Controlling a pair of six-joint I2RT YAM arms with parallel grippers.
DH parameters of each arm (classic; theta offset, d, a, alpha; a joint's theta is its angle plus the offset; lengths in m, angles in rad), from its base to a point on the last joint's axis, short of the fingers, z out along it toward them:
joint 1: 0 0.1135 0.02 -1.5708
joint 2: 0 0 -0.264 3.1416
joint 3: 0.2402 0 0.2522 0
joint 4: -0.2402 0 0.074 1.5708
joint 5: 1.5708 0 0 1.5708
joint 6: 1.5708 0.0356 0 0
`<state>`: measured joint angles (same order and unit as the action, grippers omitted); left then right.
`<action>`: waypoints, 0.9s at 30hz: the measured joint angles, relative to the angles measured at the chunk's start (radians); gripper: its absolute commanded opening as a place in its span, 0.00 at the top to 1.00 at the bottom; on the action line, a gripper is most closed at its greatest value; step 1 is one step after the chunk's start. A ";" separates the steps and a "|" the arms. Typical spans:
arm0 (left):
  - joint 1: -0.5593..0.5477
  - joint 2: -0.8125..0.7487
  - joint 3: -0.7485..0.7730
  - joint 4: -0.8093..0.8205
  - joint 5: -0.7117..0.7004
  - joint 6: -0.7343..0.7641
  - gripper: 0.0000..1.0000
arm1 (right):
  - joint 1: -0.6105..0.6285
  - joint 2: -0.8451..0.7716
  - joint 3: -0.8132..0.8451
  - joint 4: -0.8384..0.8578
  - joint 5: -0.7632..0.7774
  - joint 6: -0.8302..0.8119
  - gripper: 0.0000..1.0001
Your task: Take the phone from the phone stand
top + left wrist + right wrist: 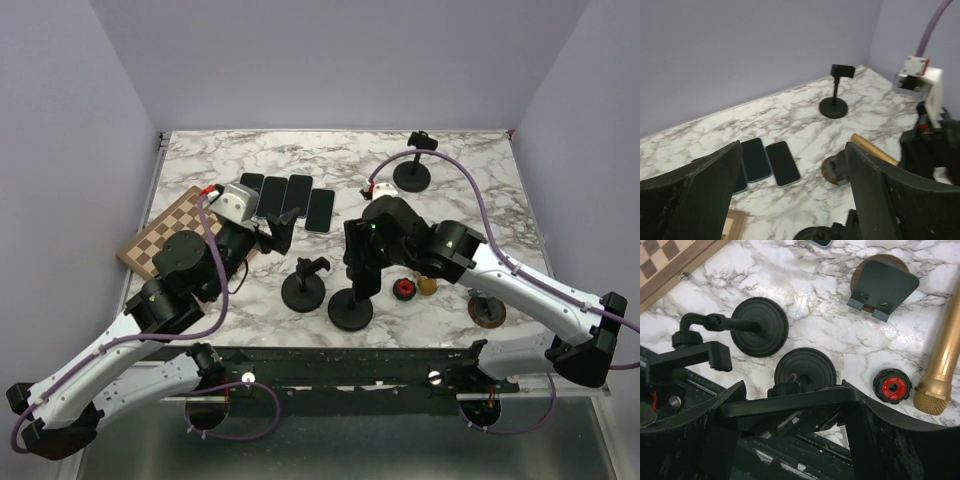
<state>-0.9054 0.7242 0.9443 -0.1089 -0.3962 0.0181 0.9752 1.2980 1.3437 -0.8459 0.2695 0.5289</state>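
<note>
a black slab phone [790, 407] sits at about 6 o'clock on the white marble table [300, 150], close to the near edge. it is caught between the right arm's fingers [900, 440], which are clenched on it from either side. in the right wrist view its upper edge runs from 9 o'clock to 3 o'clock, finger to finger. i cannot tell whether that is its long or its short side.

directly beneath it is the black round-based phone stand [805, 367]. the stand's head is just under the phone, and i cannot tell whether the clamp has let the phone go. the coming move looks to turn on this stacking: the phone is above, the stand below, so the way out is straight up and away from the base.

the left arm's fingers [695, 200] are at about 9 o'clock from the phone, spread wide with nothing between them. the right arm is plainly the nearer.

a second black stand with an empty clamp [760, 327] stands just beside the first, at its 10 o'clock in the wrist view. a row of four dark phones lying flat [285, 198] is at 11 o'clock from the stand, and a third black stand [412, 170] is far off at 1 o'clock. a gold microphone [940, 355] and a red-centred black knob [892, 386] lie at 3 o'clock.
</note>
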 measured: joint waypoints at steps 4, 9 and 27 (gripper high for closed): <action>0.000 -0.059 0.042 -0.080 0.120 -0.146 0.07 | 0.005 -0.026 -0.048 0.040 0.067 0.010 0.99; 0.000 -0.195 -0.031 -0.148 0.303 -0.364 0.03 | 0.005 -0.113 -0.163 0.151 0.073 0.023 0.99; -0.306 -0.042 -0.303 -0.030 0.402 -0.700 0.41 | 0.003 -0.182 -0.331 0.412 0.004 0.021 0.99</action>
<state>-1.2110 0.6819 0.6418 -0.1390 0.0055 -0.6815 0.9779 1.1164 1.0126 -0.4339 0.2733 0.5495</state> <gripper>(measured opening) 0.738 0.801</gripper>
